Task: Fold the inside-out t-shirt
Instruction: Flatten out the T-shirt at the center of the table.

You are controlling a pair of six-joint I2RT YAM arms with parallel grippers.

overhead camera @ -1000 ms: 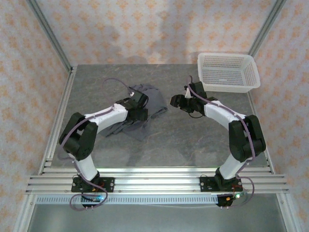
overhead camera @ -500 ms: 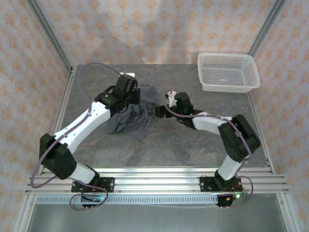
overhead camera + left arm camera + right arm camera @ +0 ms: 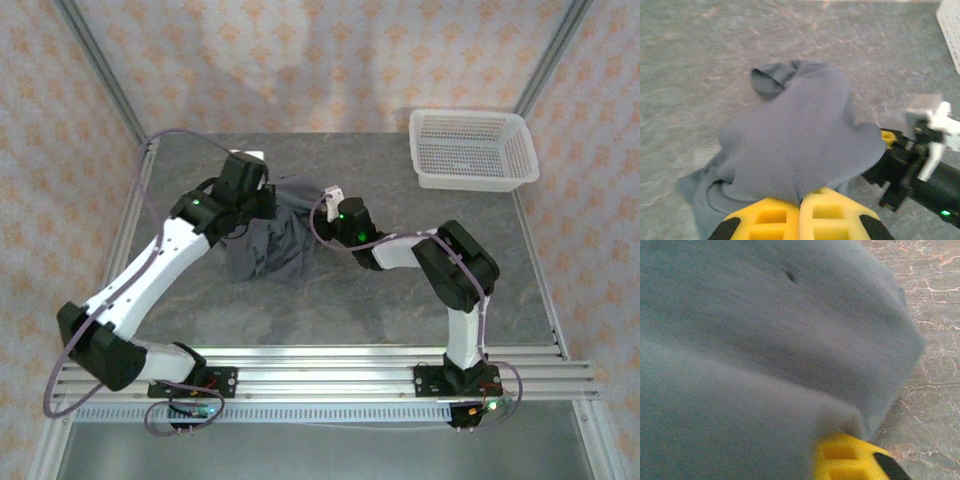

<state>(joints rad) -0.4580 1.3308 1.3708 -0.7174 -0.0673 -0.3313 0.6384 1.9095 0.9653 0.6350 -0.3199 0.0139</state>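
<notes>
Grey t-shirt (image 3: 272, 245) bunched on table (image 3: 400, 300), left of centre. Left gripper (image 3: 801, 202) pinched tight on fold, cloth tented up. Right gripper (image 3: 318, 224) buried in shirt's right edge; can't tell its grip.

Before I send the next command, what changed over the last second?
The left gripper shut on the t-shirt and lifted it, tenting it up. The right gripper swung left to the shirt's edge; whether it grips is unclear. The basket stayed put.
</notes>
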